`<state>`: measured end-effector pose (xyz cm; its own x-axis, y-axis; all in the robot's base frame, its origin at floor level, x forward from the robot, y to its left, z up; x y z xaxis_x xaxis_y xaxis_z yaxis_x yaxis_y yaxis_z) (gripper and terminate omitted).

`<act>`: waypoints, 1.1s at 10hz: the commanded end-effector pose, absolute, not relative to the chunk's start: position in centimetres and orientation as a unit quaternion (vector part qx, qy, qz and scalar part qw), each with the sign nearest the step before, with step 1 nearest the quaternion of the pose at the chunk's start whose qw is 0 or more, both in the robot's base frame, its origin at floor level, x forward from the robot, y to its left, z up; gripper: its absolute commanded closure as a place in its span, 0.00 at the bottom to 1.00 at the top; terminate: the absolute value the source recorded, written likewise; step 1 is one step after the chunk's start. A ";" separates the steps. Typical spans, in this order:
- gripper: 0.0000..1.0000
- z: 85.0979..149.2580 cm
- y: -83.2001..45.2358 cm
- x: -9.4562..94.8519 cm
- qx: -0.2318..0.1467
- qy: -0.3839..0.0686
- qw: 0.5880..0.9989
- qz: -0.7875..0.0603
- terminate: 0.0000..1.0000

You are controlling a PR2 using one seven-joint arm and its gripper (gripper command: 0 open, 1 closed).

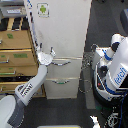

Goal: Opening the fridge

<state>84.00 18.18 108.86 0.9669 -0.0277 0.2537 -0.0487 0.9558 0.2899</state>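
The tall white fridge stands in the middle of the exterior view. Its large upper door carries a green-logo sticker and looks closed. Below it are two drawers with silver curved handles, the upper and the lower. My arm rises from the lower left. My gripper is at the lower left corner of the upper door, just above the left end of the upper drawer's handle. The picture is too coarse to show whether the fingers are open or shut on anything.
A tan wooden drawer cabinet stands right against the fridge on the exterior view's left, behind my arm. A white robot with blue lettering and cables stands on the right. The floor is dark.
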 end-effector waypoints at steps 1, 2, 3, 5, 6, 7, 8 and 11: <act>0.00 109.7 25.9 88.6 0.175 -0.134 0.975 0.032 0.00; 0.00 109.8 26.9 88.9 0.178 -0.132 0.974 0.036 0.00; 0.00 109.9 28.1 89.2 0.179 -0.134 0.974 0.041 0.00; 0.00 108.4 28.3 90.5 0.108 -0.106 0.988 0.018 0.00; 0.00 107.8 28.2 90.9 0.084 -0.096 0.992 0.009 0.00; 0.00 107.3 28.3 91.5 0.030 -0.078 0.996 0.003 0.00; 0.00 107.1 28.4 92.4 0.000 -0.068 0.998 0.001 0.00; 0.00 106.6 28.4 94.2 -0.053 -0.055 0.997 -0.001 0.00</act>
